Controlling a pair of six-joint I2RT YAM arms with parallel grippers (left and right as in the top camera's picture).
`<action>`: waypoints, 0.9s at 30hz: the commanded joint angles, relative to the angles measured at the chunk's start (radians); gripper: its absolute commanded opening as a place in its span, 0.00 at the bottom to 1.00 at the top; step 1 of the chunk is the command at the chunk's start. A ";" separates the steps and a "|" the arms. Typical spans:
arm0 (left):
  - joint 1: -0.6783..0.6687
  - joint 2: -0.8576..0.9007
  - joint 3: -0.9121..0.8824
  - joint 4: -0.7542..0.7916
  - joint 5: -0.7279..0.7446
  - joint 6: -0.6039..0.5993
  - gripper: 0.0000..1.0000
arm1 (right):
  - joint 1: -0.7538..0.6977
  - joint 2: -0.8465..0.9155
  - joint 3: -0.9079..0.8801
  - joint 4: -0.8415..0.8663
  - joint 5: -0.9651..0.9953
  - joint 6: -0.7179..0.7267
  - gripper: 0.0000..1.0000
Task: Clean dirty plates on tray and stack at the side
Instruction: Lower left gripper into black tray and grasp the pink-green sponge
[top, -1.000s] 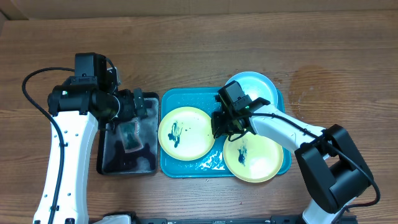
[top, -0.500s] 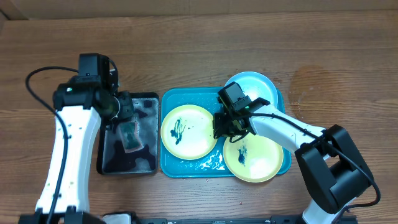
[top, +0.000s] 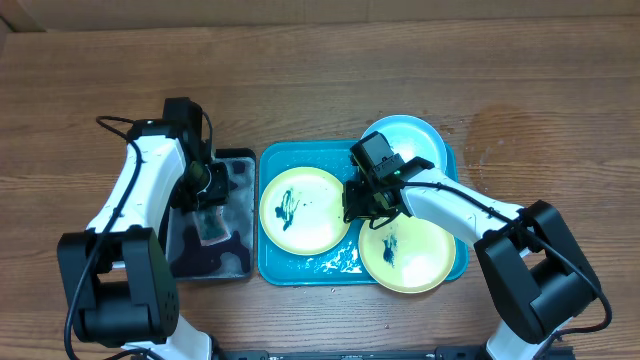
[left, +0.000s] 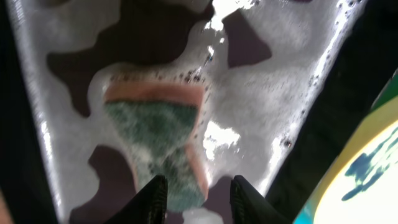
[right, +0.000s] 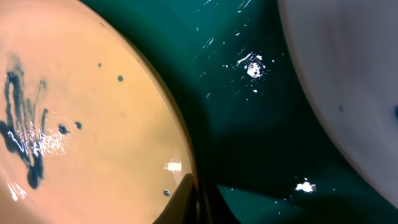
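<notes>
Three plates lie on the turquoise tray (top: 330, 268). A yellow-green one with dark smears (top: 300, 210) is at the left, another smeared one (top: 410, 255) at the lower right, and a light blue one (top: 415, 140) at the back. My right gripper (top: 352, 205) is shut on the left plate's right rim. In the right wrist view the rim runs between the closed fingers (right: 198, 199), beside the plate (right: 93, 124). My left gripper (top: 207, 190) hangs over the black tray (top: 235, 255). There it is part open above the near end of a green sponge (left: 155, 137), which narrows between the fingertips (left: 199, 193).
The black tray holds soapy foam and water around the sponge (top: 210, 225). It stands directly left of the turquoise tray. Wet streaks glisten on the turquoise tray floor (right: 249, 124). Bare wooden table surrounds both trays. The right arm's base is at the lower right.
The left gripper has come down over the black tray, and its jaws have gone from wide open to part open above the sponge's end. The right arm and plates have stayed put.
</notes>
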 joint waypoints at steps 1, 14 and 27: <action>-0.008 0.006 -0.002 0.027 0.032 0.040 0.35 | -0.003 0.001 -0.008 -0.017 0.060 0.004 0.04; -0.011 -0.013 -0.120 0.141 -0.057 -0.076 0.40 | -0.003 0.001 -0.008 -0.061 0.059 0.005 0.04; -0.010 -0.077 -0.161 0.158 -0.108 -0.185 0.43 | -0.003 0.001 -0.008 -0.060 0.055 0.005 0.04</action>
